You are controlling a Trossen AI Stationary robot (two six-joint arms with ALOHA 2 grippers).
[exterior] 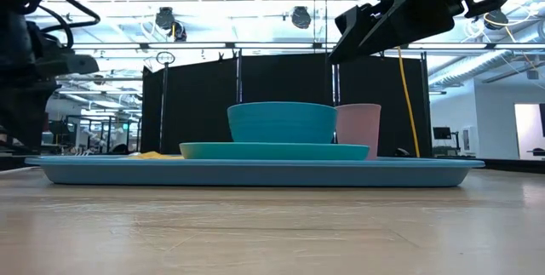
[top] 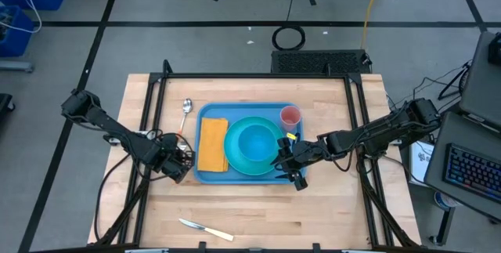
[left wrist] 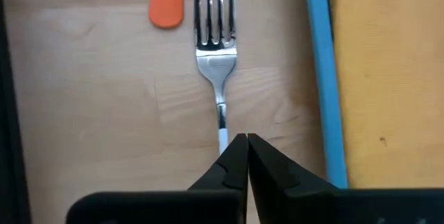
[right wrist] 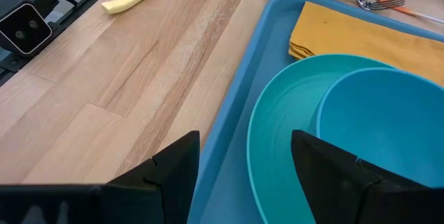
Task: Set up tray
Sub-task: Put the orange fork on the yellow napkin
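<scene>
On the wooden surface (top: 258,214), near its middle, lies the large blue plastic rectangular tray (top: 205,112) with rounded corners and a raised rim. Inside it: a folded yellow cloth napkin (top: 213,145) on the left portion, a round turquoise plate (top: 235,157) beside it carrying a turquoise bowl (top: 258,142), and a pink plastic cup (top: 290,116) at the far right corner.

Left end effector (top: 178,161) sits low just outside the tray's left edge, fingers pressed together; the left wrist view shows their tips closed on nothing above the handle of a silver metal fork (left wrist: 217,44) lying flat on the wood alongside the tray rim. An orange-handled utensil (left wrist: 166,1) lies just beside the fork's tines.

Right end effector (top: 288,163) hangs above the tray's near right part, fingers spread wide, holding nothing; the low view shows it clear above the cup.

A silver spoon (top: 186,109) rests off the tray's far left corner. A yellow-handled knife (top: 205,229) lies near the front edge, well apart from the tray.
</scene>
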